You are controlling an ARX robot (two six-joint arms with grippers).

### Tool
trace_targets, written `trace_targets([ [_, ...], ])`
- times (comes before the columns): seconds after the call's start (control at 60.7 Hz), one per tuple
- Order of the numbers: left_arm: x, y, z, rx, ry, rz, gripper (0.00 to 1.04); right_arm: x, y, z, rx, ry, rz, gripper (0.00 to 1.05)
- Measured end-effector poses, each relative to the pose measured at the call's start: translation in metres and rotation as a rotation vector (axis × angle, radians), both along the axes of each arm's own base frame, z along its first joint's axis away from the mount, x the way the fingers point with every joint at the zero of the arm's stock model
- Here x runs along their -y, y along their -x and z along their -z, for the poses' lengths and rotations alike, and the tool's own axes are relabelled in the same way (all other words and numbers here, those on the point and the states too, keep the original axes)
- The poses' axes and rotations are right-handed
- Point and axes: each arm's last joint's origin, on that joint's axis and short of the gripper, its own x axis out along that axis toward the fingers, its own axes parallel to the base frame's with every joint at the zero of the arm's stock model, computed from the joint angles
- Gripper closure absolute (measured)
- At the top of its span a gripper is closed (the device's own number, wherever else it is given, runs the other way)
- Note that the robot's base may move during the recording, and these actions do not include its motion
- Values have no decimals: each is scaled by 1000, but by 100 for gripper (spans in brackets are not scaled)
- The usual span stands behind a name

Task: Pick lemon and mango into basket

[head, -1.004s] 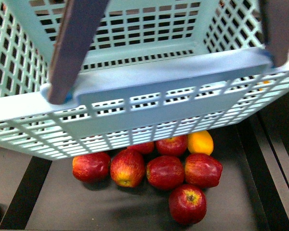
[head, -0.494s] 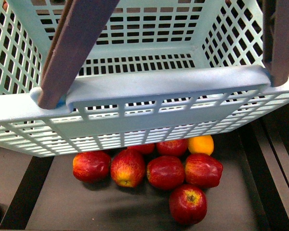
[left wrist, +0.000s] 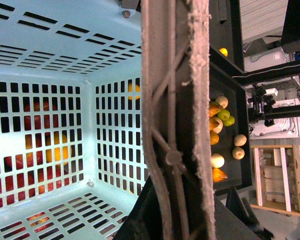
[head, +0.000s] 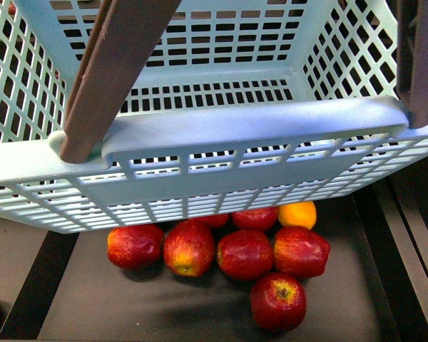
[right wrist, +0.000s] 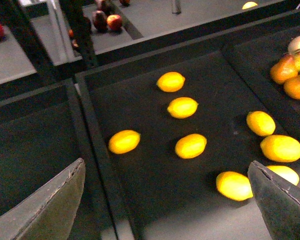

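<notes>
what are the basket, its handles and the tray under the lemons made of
Basket: likely moulded plastic; pale teal, smooth, slightly glossy, with slotted lattice walls. Handles: brown and matte, probably plastic, though the left wrist view shows a fuzzy edge. Tray under the lemons: dark, matte; material unclear.

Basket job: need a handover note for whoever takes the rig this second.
Left hand: looks closed on the brown handle of the basket; jaws mostly hidden. The basket hangs above the apples, with nothing inside.
Right hand: open and empty, over the tray of lemons.
Done: no fruit in the basket yet.
Left: grasp a lemon and drop it in the basket, then the mango, which I can't pick out for sure.
</notes>
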Motion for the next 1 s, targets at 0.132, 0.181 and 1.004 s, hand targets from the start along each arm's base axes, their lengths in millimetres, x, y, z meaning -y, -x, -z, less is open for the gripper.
trace_targets([
  [0.132, 0, 0, 0, -1, 1, 2, 100, 31, -42, 30, -106, -44, 74, 9],
  [0.181, 0, 0, 0, -1, 2, 3, 100, 44, -56, 45, -141, -56, 99, 9],
  [1.004, 0, 0, 0, -1, 1, 3, 100, 142, -108, 214, -577, -35, 188, 9],
])
